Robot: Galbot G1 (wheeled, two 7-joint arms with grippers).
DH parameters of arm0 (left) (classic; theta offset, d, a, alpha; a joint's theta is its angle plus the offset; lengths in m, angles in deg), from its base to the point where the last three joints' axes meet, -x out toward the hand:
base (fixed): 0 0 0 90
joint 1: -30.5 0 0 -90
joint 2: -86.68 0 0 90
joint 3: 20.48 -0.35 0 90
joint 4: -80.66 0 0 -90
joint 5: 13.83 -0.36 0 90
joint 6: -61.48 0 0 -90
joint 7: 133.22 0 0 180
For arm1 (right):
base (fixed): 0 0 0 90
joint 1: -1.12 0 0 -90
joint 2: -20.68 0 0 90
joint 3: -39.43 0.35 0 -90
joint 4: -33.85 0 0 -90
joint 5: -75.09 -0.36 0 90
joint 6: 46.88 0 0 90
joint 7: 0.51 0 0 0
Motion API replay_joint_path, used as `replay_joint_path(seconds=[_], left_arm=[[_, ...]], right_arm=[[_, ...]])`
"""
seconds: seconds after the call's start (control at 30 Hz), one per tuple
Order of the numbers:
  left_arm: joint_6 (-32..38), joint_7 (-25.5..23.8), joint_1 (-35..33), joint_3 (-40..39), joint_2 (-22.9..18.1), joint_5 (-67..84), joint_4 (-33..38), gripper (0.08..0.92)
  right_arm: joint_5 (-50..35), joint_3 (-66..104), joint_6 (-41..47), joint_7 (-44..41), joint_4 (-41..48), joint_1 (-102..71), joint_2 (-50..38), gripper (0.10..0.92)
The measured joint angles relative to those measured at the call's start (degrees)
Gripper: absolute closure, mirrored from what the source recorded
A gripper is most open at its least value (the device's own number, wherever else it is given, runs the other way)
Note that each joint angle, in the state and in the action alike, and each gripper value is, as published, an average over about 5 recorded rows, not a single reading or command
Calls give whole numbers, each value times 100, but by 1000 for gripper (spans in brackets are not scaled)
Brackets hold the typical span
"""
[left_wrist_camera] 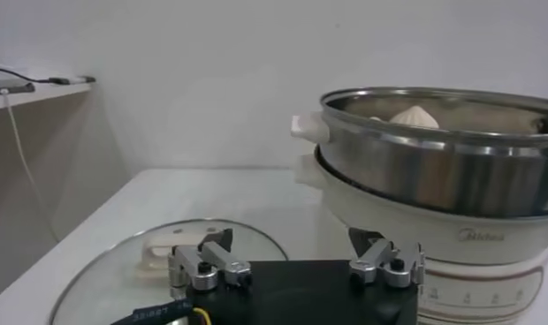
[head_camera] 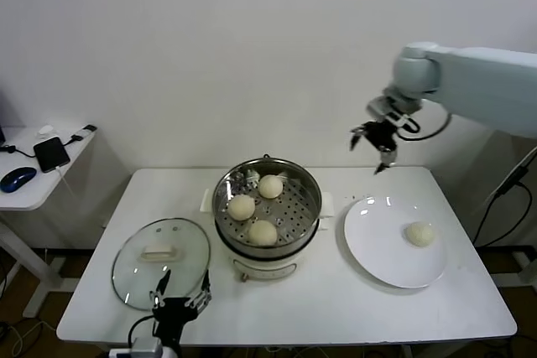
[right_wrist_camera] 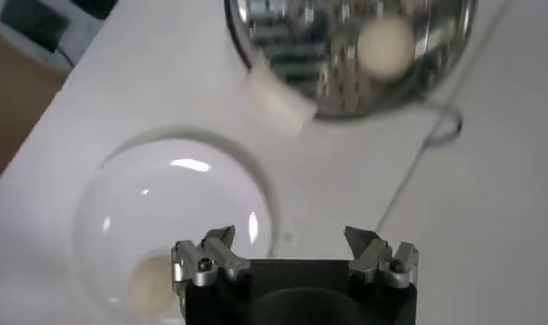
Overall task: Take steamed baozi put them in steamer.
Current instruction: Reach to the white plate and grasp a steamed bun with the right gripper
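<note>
Head view gives us the worktop (head_camera: 336, 308) with the steamer (head_camera: 267, 175) at its middle, and three baozi (head_camera: 242, 206) sitting on its perforated tray: one toward the back, one on our left, one at the front. A fourth bun (head_camera: 420, 234) lies on the plate (head_camera: 377, 249) just to the right of the steamer. Our right gripper (head_camera: 377, 145) hangs high above the far edge of the worktop, behind the plate, its jaws released and holding nothing; from its wrist camera we look down past those spread jaws (right_wrist_camera: 294, 256) at the plate (right_wrist_camera: 168, 212), the bun (right_wrist_camera: 148, 284) on it, and the steamer (right_wrist_camera: 349, 53) beyond with a bun on its tray. Our left gripper (head_camera: 179, 299) is low at the near edge, over the rim of the glass lid (head_camera: 159, 262) that lies flat to the left of the steamer; its jaws are also released and empty. From the left wrist we see the steamer wall (left_wrist_camera: 442, 168) close by, a bun top (left_wrist_camera: 414, 116) showing above the rim.
</note>
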Motion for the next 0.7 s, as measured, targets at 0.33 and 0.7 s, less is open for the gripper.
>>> replay_joint_path(seconds=[0.33,0.7], left_arm=[[-5,-14,-99,8,-108,-89,18,177],[29,-9,-198,15,-145,-132,-19,177]], right_arm=[[638,723,572,36,502,-1355,-1061,203],[1451,1987,734,135,1197,-2937,-1232,203]])
